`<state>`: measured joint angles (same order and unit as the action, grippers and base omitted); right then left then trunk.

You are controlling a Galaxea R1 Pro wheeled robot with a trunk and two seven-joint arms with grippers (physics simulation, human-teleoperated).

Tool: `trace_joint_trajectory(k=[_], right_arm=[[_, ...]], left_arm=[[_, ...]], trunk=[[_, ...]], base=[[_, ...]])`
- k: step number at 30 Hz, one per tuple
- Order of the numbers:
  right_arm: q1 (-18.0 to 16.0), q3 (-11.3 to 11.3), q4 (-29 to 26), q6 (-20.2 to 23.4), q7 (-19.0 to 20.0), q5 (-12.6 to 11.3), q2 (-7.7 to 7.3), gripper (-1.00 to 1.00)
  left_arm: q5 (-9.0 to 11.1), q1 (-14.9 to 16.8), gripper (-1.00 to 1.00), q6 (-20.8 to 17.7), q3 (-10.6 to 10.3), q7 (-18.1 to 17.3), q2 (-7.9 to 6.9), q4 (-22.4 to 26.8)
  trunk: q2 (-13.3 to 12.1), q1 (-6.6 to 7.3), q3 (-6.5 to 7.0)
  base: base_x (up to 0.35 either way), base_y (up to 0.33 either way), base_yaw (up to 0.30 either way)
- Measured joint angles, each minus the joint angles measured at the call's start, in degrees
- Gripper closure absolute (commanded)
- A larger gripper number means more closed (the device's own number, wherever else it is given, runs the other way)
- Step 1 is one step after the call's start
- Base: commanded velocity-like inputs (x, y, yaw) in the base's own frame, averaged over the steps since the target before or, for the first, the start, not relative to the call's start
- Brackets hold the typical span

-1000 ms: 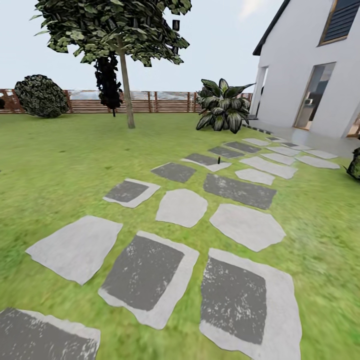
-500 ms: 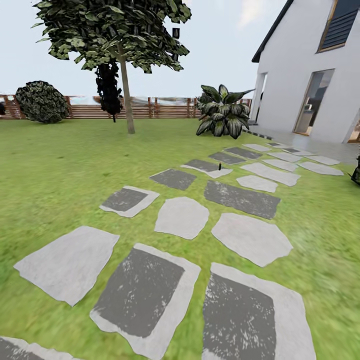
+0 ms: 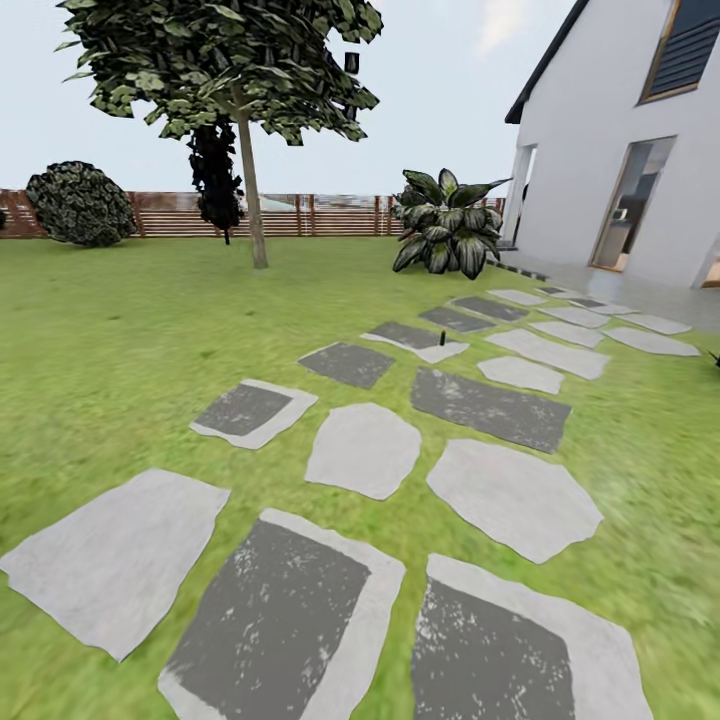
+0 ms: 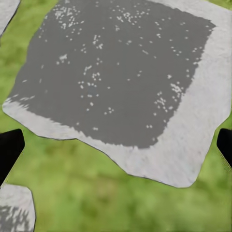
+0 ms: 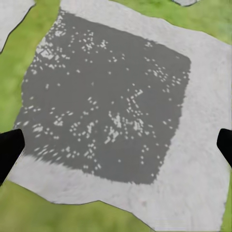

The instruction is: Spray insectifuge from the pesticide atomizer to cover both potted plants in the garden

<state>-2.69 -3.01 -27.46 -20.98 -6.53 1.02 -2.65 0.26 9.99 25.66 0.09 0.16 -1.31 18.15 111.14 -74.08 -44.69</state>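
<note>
Head view: slim dark pesticide atomizer [image 3: 442, 338] upright on mottled paving [image 3: 364, 449].

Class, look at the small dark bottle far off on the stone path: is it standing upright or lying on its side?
Upright. In the head view the bottle shows as a thin vertical sliver standing on a paving stone, taller than it is wide. Finer detail is too small to tell.

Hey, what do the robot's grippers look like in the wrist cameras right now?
Little of them shows. The left gripper appears as two plain black fingertips at the picture's edges, blunt and slightly tapered. The right gripper looks the same, with matching black fingertips. No cables or markings can be seen.
</note>
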Motion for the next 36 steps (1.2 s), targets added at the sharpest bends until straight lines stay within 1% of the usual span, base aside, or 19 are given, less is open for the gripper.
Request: trace_joint_trajectory(k=[9,21,33,34,36], right_arm=[[0.0,-0.6,0.0,0.0,-0.3,-0.3,-0.08,-1.0],[0.0,-0.4,-0.1,0.0,-0.2,-0.3,-0.14,-1.0],[0.0,-0.6,-0.3,0.0,-0.4,-0.5,-0.09,-1.0],[0.0,-0.7,-0.3,0.0,-0.4,-0.5,-0.09,-1.0],[0.0,-0.8,-0.3,0.0,-2.1,-0.9,-0.09,-1.0]], left_arm=[[0.0,0.0,-1.0,0.0,0.0,0.0,0.01,0.0],[0.0,0.0,-1.0,0.0,0.0,0.0,0.04,0.0],[0.0,0.0,-1.0,0.0,0.0,0.0,0.04,0.0],[0.0,0.0,-1.0,0.0,0.0,0.0,0.06,0.0],[0.0,0.0,-1.0,0.0,0.0,0.0,0.05,0.0]], trunk=[[0.0,0.0,0.0],[0.0,0.0,0.0],[0.0,0.0,0.0],[0.0,0.0,0.0],[0.0,0.0,0.0]], base=[[0.338,0.0,0.0],[0.338,0.0,0.0],[0.338,0.0,0.0],[0.338,0.0,0.0],[0.338,0.0,0.0]])
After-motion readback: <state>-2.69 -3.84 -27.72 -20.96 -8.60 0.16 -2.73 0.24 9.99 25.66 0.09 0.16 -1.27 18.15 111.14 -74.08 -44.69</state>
